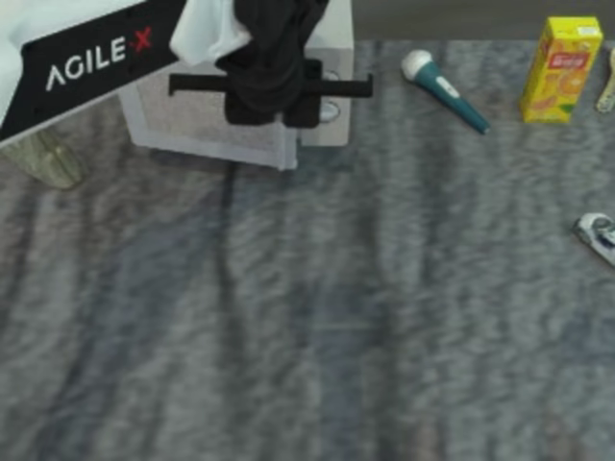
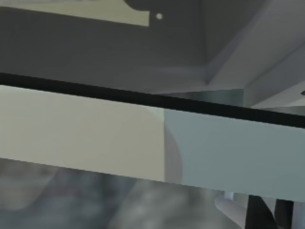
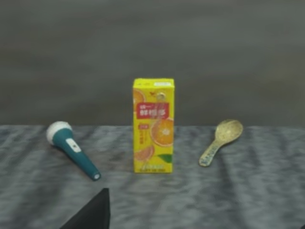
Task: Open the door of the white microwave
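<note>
The white microwave (image 1: 240,106) is placed near the far edge of the tabletop (image 1: 336,336), toward its left corner, and is largely covered from above by the left arm. The door (image 1: 207,123), recognised by its speckled grey window, is turned toward the near edge, and its long axis is laid roughly along the far edge. A slight swing is suggested: at the corner beside the knob panel, the door's edge (image 1: 286,154) appears to be carried a little forward of the body, so the opening is judged to be begun but far from finished; most of the swing is left to be done. The left tool (image 1: 274,88) is held over the front of the microwave at the handle side, but whether its fingers are apart, together or clamped on the handle cannot be told, since they are hidden in the top view and the left wrist view is filled by a pale panel at close range. The right tool is outside the top view and is faced toward a juice carton (image 3: 153,125), a microphone (image 3: 71,148) and a spoon (image 3: 221,141).
</note>
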`<state>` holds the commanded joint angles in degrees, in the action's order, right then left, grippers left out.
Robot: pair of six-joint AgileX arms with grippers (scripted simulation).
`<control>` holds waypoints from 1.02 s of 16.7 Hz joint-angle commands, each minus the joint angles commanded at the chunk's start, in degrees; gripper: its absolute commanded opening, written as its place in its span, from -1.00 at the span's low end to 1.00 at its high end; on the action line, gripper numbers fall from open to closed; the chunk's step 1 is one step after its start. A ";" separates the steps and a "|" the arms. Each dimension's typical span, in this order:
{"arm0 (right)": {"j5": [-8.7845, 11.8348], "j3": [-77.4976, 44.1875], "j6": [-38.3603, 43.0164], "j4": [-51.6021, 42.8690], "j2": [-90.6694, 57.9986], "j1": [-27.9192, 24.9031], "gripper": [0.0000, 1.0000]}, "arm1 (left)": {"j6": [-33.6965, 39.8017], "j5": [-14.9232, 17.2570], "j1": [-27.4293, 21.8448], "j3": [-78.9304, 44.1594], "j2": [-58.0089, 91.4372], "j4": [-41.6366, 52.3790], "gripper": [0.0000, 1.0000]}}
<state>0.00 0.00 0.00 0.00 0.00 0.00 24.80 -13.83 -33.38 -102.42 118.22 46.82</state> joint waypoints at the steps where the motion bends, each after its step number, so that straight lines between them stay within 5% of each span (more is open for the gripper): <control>1: 0.00 0.00 0.00 0.00 0.00 0.00 1.00 | 0.00 0.00 0.00 0.00 0.00 0.00 -1.00; 17: 0.00 0.00 0.00 0.00 0.00 0.00 1.00 | -4.69 2.41 0.53 6.46 -3.61 -2.58 -1.00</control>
<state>0.00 0.00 0.00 0.00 0.00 0.00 20.10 -11.42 -32.85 -95.96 114.61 44.24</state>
